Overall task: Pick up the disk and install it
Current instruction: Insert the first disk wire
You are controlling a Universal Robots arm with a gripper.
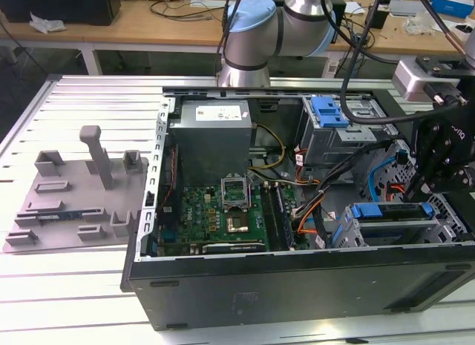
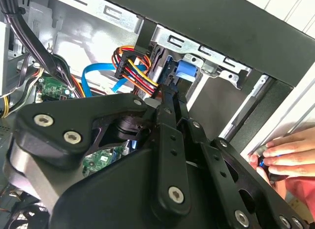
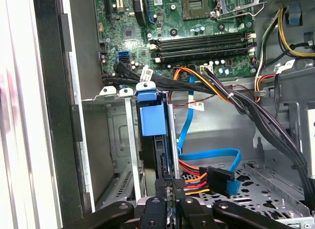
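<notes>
Your claw (image 3: 168, 183) pinches the edge of the disk (image 3: 151, 118), which stands on edge in the drive cage (image 3: 114, 121) of the open computer case (image 1: 297, 286), near the motherboard (image 3: 197, 22). A person's hand (image 2: 285, 157) sits just outside the case wall.

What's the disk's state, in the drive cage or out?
In: the disk sits in a slot of the drive cage, the tool clamped on its end. Whether fully seated, cannot tell.

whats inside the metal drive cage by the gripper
The disk, on edge in its blue carrier, with the gripper shut on its end. The cage walls hide its flat faces and label.
</notes>
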